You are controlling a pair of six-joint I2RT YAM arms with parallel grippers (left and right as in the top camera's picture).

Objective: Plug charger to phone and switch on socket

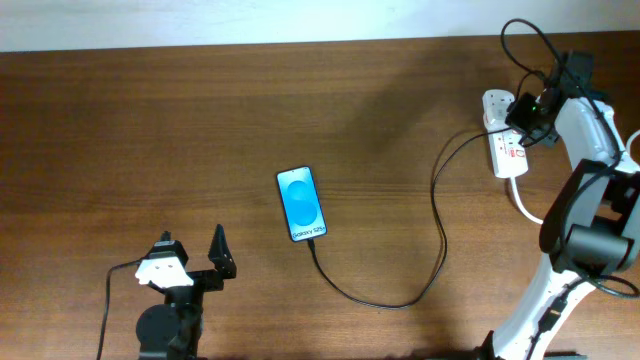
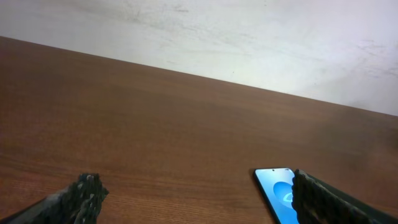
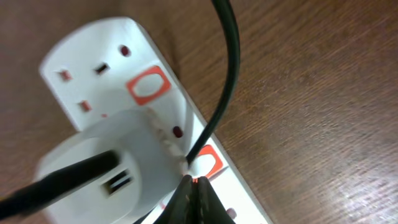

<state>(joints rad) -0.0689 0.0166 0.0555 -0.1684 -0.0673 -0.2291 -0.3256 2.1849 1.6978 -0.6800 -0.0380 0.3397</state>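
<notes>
The phone lies flat mid-table with its blue screen lit, and its upper end shows in the left wrist view. The charger's thin black cable runs from the phone's near end in a loop up to the socket, a white power strip at the far right. A white adapter sits plugged into the socket. My right gripper is shut, its tips at the edge of a red switch beside the adapter. My left gripper stands open and empty, left of the phone.
Another red switch lies farther along the strip beside an unused outlet. The charger cable crosses over the strip. A thick white cord leaves the strip toward the right arm's base. A pale wall borders the table's far edge.
</notes>
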